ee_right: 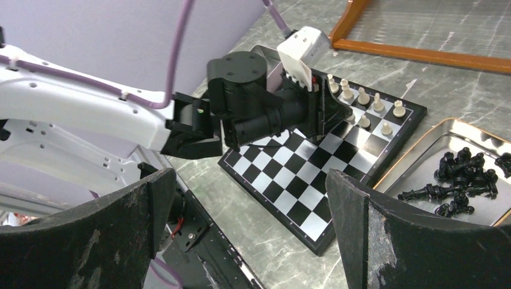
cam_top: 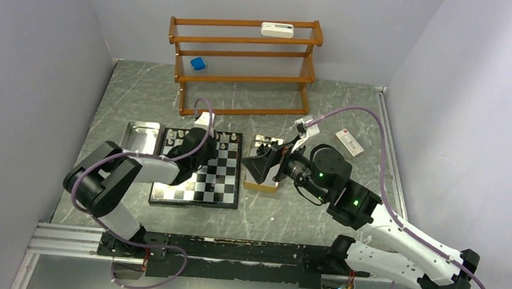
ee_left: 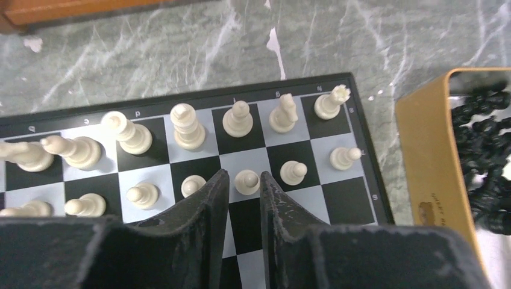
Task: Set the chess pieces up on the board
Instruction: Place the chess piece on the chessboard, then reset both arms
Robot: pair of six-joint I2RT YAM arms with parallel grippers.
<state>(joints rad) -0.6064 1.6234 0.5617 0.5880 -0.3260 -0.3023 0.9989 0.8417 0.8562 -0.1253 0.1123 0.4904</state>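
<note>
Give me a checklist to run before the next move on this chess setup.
1. White pawn between the left pincer's tips stands upright on its square: ok.
2. Left pincer clear of that pawn: cannot tell.
3. Right pincer open and empty: ok.
4. Black pieces on the board: not ok, heaped in the tray.
5. White rows complete: cannot tell, their left end is cut off in the left wrist view.
</note>
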